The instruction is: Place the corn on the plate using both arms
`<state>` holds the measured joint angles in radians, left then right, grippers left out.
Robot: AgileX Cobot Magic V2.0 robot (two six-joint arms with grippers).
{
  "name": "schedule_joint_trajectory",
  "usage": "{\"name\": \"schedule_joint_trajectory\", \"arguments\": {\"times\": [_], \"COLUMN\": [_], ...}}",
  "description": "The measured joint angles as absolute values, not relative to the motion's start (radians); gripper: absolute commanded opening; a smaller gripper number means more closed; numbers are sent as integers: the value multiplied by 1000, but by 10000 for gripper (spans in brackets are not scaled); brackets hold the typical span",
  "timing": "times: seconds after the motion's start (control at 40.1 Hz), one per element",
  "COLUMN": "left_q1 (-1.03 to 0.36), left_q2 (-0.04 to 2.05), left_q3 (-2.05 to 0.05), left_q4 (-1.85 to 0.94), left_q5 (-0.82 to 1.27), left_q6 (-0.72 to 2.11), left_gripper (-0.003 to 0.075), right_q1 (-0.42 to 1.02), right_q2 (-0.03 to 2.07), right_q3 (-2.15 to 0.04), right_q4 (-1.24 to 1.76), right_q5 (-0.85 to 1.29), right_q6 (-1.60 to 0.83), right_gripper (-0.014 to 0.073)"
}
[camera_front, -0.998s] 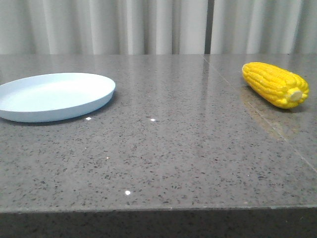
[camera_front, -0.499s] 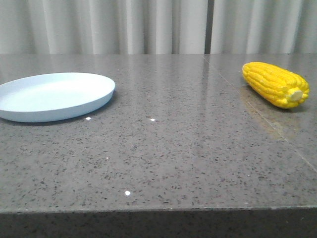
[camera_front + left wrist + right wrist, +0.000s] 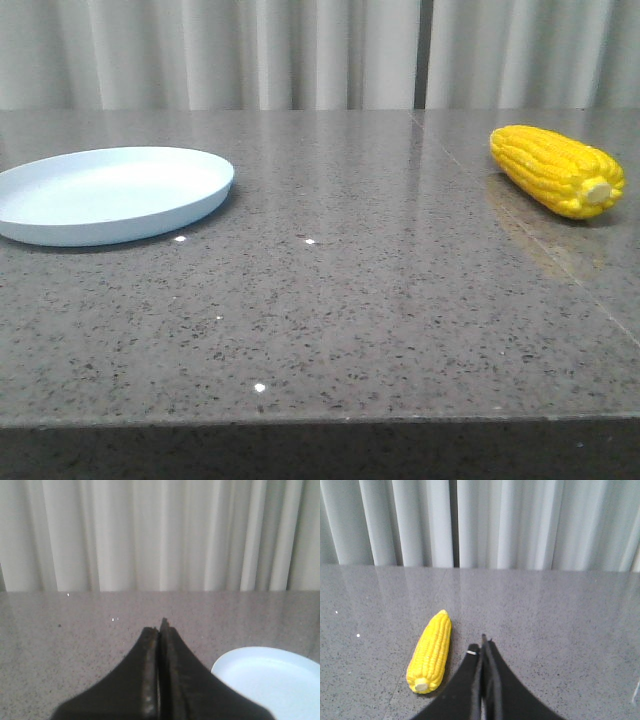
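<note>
The yellow corn point(image 3: 556, 169) lies on the grey stone table at the far right, its pale stub toward the front. It also shows in the right wrist view point(image 3: 430, 651), beside my right gripper point(image 3: 483, 642), which is shut, empty and apart from it. The pale blue plate point(image 3: 110, 193) sits empty at the far left of the table. Part of it shows in the left wrist view point(image 3: 270, 680), to one side of my left gripper point(image 3: 160, 627), which is shut and empty. Neither gripper shows in the front view.
The speckled grey table point(image 3: 330, 300) has a seam point(image 3: 520, 235) running from the back toward the right front, passing under the corn. Pale pleated curtains point(image 3: 320, 50) hang behind the table's far edge. The table's front edge runs along the bottom of the front view.
</note>
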<state>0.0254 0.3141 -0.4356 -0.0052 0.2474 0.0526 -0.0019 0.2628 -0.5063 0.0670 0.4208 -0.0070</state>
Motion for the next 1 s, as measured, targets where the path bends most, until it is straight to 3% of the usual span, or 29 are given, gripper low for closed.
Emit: {"name": "schedule_joint_trajectory", "arguments": {"times": [0.175,0.25,0.324,0.449,0.474,0.549,0.699,0.998], "left_q1": [25,25,25,25,25,25,25,-18], "left_q2": [434,445,445,445,445,445,449,599], "left_q3": [-478,-479,-479,-480,-480,-480,-480,-542], "left_q4": [-5,-5,-5,-5,-5,-5,-5,-37], "left_q5": [265,265,265,265,265,265,257,269], "left_q6": [55,55,55,55,55,55,55,55], "left_gripper": [-18,16,146,519,584,683,680,578], "right_q1": [-2,-2,-2,-2,-2,-2,-2,-2], "right_q2": [402,411,412,414,414,414,414,414], "right_q3": [-532,-532,-534,-534,-534,-534,-534,-534], "right_q4": [67,67,67,67,67,67,67,67], "right_q5": [423,427,427,419,419,418,418,418], "right_q6": [-7,-7,-7,-7,-7,-7,-7,-7], "right_gripper": [-46,38,179,533,572,664,652,652]}}
